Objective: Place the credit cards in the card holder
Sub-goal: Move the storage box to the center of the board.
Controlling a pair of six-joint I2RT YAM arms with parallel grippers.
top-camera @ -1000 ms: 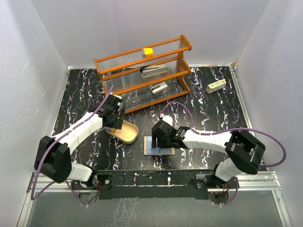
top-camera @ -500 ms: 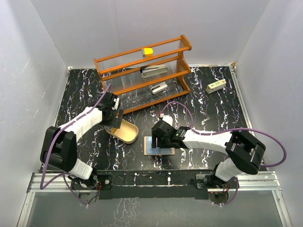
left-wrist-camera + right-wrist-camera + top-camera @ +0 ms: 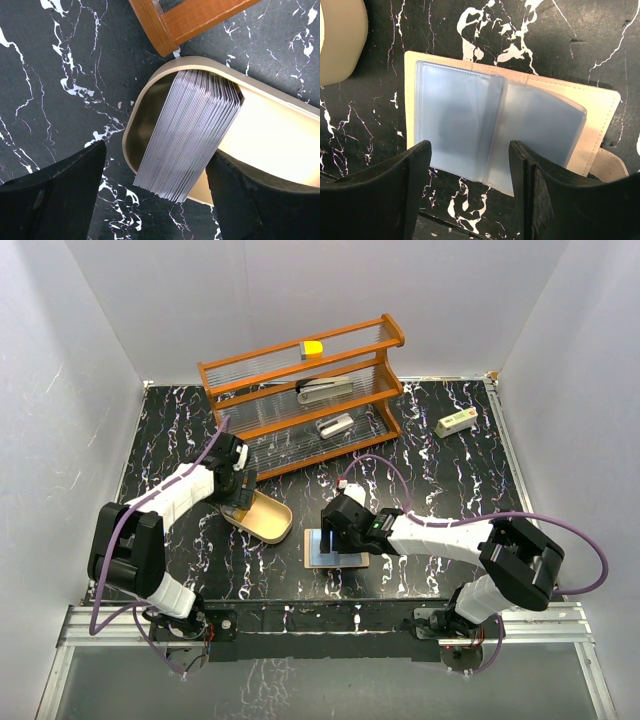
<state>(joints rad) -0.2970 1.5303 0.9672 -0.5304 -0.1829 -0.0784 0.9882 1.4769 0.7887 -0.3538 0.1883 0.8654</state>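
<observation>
Top, left-wrist and right-wrist views, largest item first. The counter was black stone-patterned with white veining, flat and matte. At its 12 o'clock stood an orange wooden rack with clear ribbed shelves, which held two grey metal staplers and a small yellow block.

The left end effector hung over the tan tray, its fingers apart and set at 3 and 9 o'clock of the card stack, touching neither. The spacing probably suited closing on the stack's broad faces. The right end effector also had its fingers apart, above an open folding wallet at the near centre of the counter.

The wallet was tan stitched leather and lay spread flat, so its clear plastic sleeves faced up; they looked empty.

The container, at 9 o'clock of the wallet, was a shallow oval tan tray with a smooth raised rim. The credit cards, thin, stiff and pale grey at the edges, stood on edge inside it as one slanted pack. They leaned toward the 12 o'clock end, near the rack's foot.

A small white-and-green box lay at 2 o'clock.
</observation>
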